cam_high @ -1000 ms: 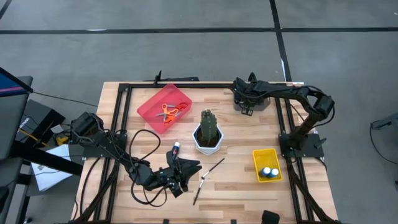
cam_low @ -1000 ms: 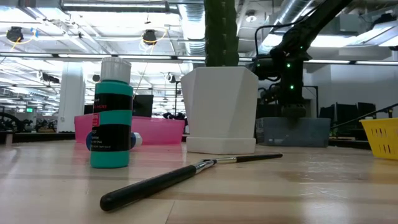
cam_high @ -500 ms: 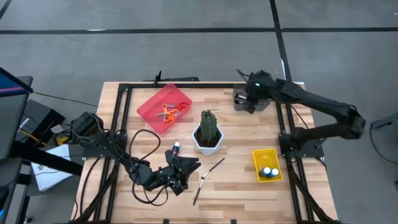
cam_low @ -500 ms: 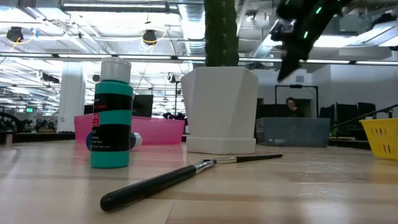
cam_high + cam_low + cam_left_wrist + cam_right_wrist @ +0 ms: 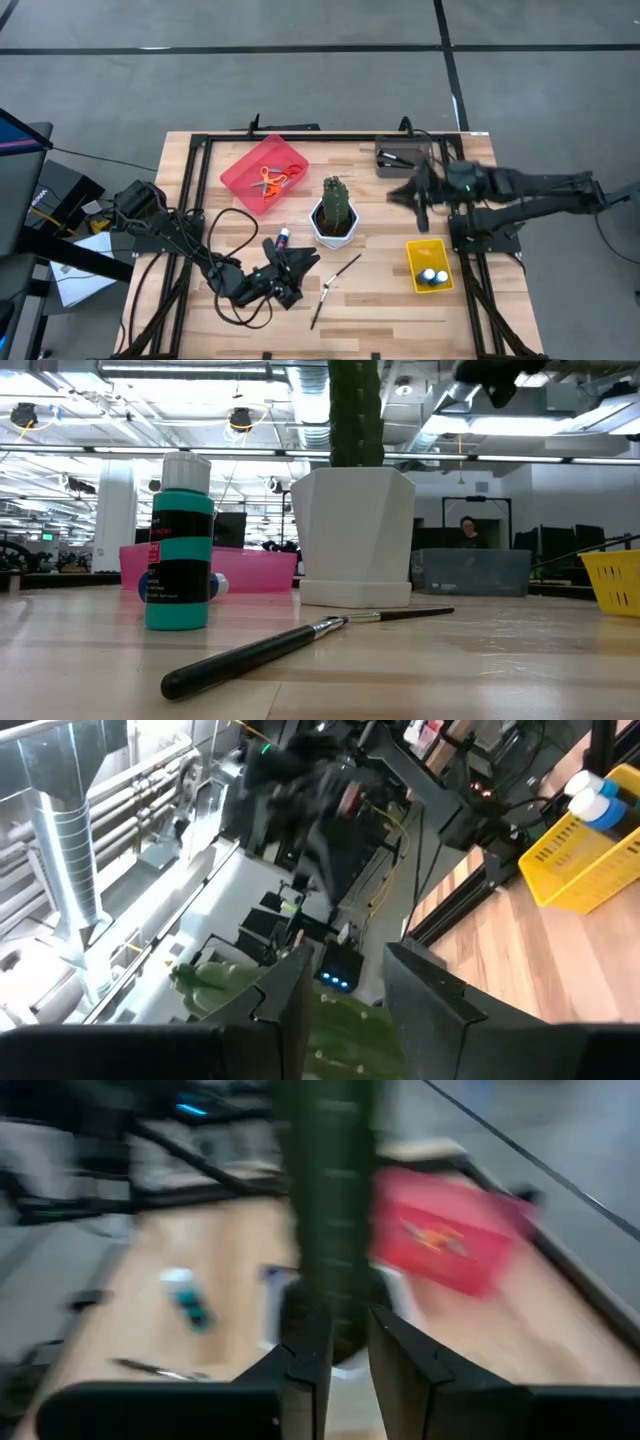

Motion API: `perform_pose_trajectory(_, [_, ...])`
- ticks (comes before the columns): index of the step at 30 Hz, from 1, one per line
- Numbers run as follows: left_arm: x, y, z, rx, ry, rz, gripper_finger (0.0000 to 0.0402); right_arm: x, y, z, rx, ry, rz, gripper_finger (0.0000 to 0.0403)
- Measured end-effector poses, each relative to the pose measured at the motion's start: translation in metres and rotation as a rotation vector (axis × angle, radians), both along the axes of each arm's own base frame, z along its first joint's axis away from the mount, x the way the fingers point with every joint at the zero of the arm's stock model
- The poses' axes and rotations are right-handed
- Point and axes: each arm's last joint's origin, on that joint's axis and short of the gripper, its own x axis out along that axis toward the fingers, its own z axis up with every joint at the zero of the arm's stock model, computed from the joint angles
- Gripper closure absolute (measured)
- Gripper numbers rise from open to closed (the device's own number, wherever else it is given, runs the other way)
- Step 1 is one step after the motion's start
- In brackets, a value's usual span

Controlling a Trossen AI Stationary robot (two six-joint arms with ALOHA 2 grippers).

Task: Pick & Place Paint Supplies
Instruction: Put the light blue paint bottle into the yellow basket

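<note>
A teal paint bottle (image 5: pixel 283 237) with a white cap stands upright (image 5: pixel 180 550) on the table, near the cactus (image 5: pixel 335 205) in its white pot. A dark-handled paintbrush (image 5: pixel 335 285) lies flat in front of the pot. Orange scissors (image 5: pixel 268 180) lie in the red tray (image 5: pixel 240 165). Two blue bottles (image 5: pixel 432 277) stand in the yellow bin (image 5: pixel 418 252). My left gripper (image 5: pixel 310 262) hovers open beside the brush, nothing between its fingers (image 5: pixel 345 1000). My right gripper (image 5: pixel 393 196) hangs in the air right of the cactus, pointing at it, its fingers a narrow gap apart (image 5: pixel 350 1350) and empty.
A grey bin (image 5: pixel 403 157) with a dark thing in it stands at the far edge. Black frame rails (image 5: pixel 190 200) run along the table's edges. Loose black cables (image 5: pixel 235 225) lie near my left arm. Bare wood shows between the brush and the yellow bin.
My right gripper has risen from over the grey bin and drawn back toward the table's near side. It has tipped up from pointing down to pointing across toward the cactus. In the low view it has climbed to the picture's top edge, still partly in sight.
</note>
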Motion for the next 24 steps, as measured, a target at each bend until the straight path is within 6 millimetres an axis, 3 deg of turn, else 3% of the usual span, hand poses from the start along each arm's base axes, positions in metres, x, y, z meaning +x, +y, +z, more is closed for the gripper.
perform_pose_trajectory(5, [-0.001,0.001,0.000,-0.012,0.001,0.036,0.0284,0.001,0.030,-0.021,0.001,-0.101,0.125,0.0342])
perform_pose_trajectory(14, [-0.014,0.006,0.020,-0.133,-0.059,0.066,0.0284,-0.001,0.059,-0.001,-0.081,-0.173,0.173,0.0342])
perform_pose_trajectory(24, [-0.067,0.023,0.018,-0.348,-0.085,-0.016,0.0261,0.010,0.082,0.008,-0.126,-0.164,0.264,0.0342])
